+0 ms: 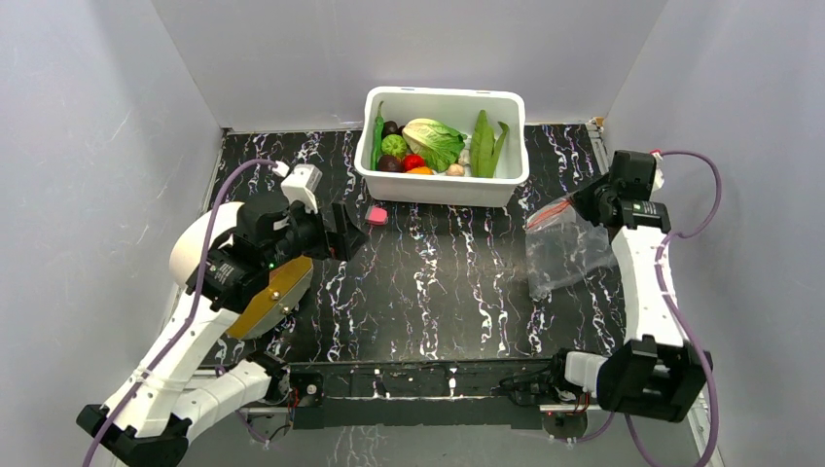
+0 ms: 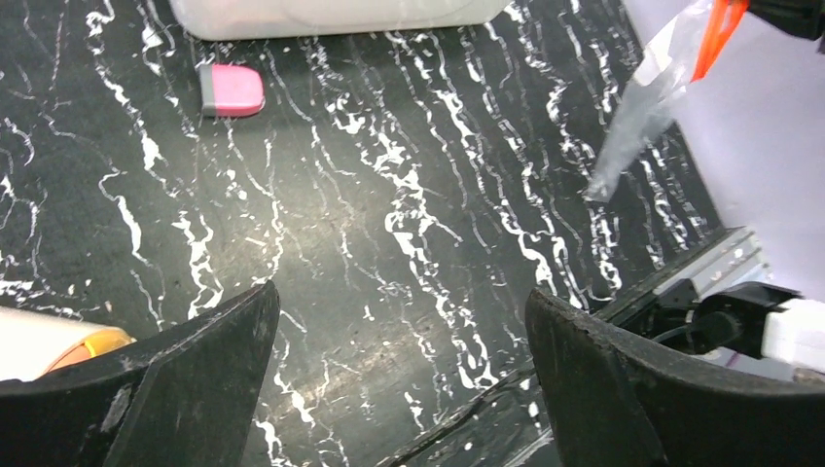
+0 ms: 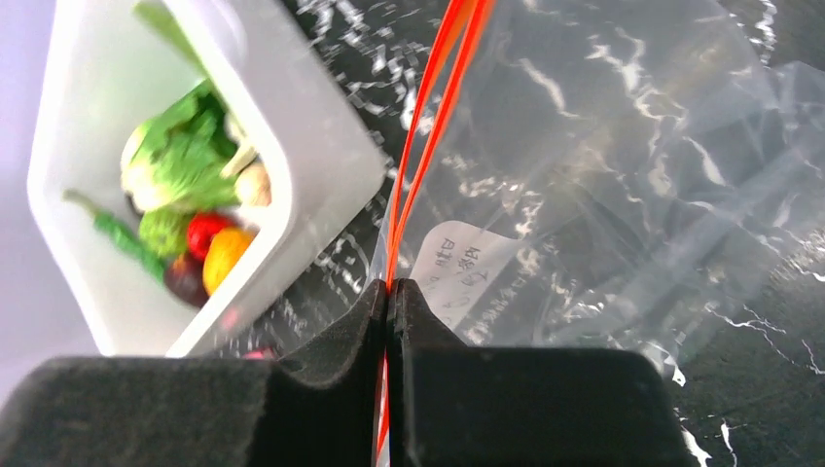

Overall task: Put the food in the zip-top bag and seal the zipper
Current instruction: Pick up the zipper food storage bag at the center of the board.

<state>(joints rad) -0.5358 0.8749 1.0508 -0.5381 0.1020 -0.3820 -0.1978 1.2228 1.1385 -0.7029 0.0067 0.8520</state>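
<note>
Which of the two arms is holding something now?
The right fingers, pinched shut on the orange-red zipper of the zip-top bag; the left fingers stand wide open, empty.

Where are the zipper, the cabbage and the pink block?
zipper (image 3: 407, 214): right wrist view, middle of the orange-red strip.
cabbage (image 1: 435, 141): top external view, centre of its leaves.
pink block (image 2: 232, 89): left wrist view, its top face.

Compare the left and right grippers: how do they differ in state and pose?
The left gripper is open and empty; the right gripper is shut on the zipper of the zip-top bag. The left hovers over bare table near a pink block; the right holds the bag by the white tub. Neither touches the food.
</note>
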